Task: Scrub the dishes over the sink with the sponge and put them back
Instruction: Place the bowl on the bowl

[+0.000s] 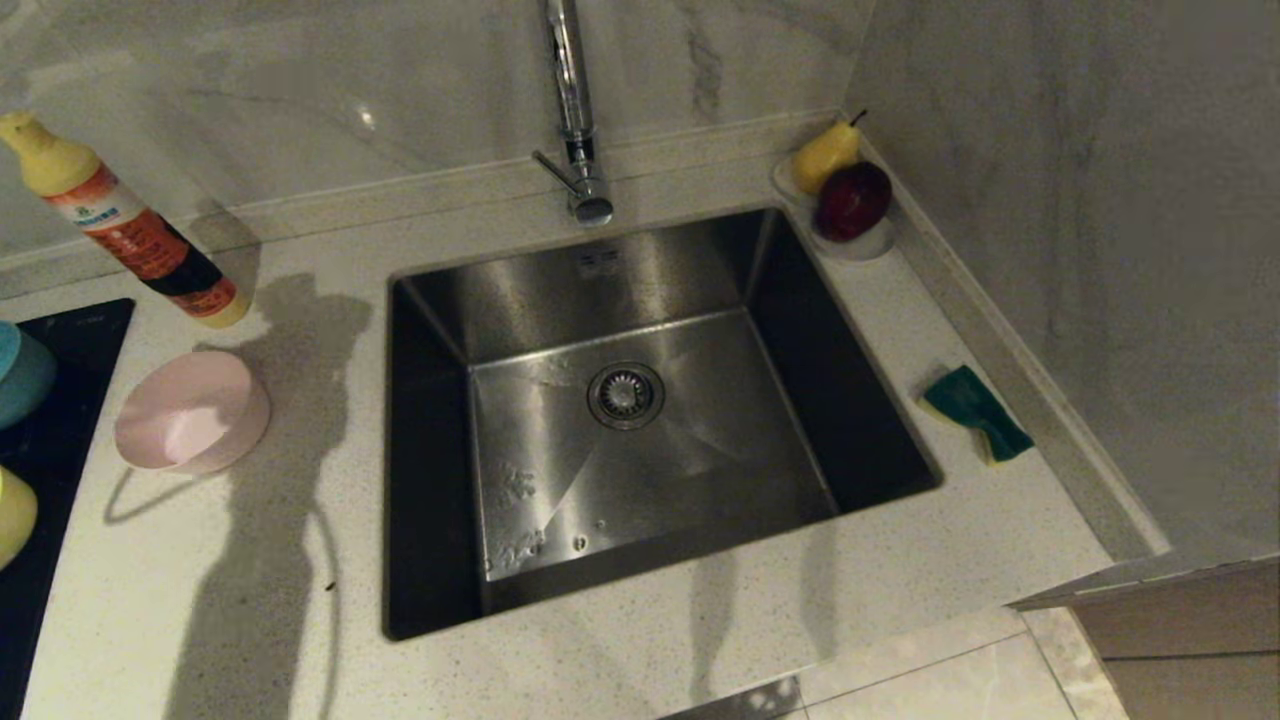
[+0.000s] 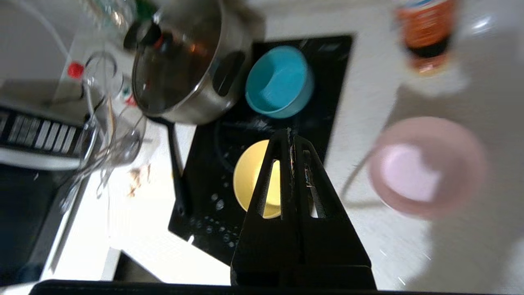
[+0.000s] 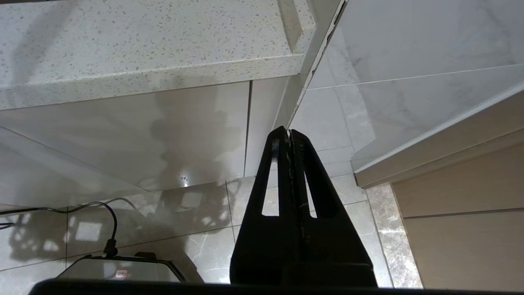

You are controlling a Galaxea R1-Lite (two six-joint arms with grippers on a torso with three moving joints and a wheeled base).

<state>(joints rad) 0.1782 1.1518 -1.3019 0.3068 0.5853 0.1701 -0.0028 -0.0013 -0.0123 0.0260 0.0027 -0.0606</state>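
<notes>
Hanging above the stove top, the left end effector (image 2: 291,135) has its two black fingers pressed together with nothing between them. Under it sits the yellow bowl (image 2: 256,180) on the black stove top (image 2: 204,196), with the light blue bowl (image 2: 279,80) beside it on the same black surface. The pink bowl (image 1: 192,411) stands on the white tabletop (image 1: 300,560), between the stove top and the sink (image 1: 640,420). The sink has a round drain (image 1: 626,395) in the middle and a tall tap (image 1: 575,110) behind it. The sponge (image 1: 977,412) lies green side up on the tabletop, on the other side of the sink from the bowls. The right end effector (image 3: 290,135) hangs just past the tabletop edge, over the floor (image 3: 204,229); its fingers are together too and hold nothing. A soap bottle (image 1: 125,225) stands behind the pink bowl. A metal pot (image 2: 184,61) sits near the blue bowl.
</notes>
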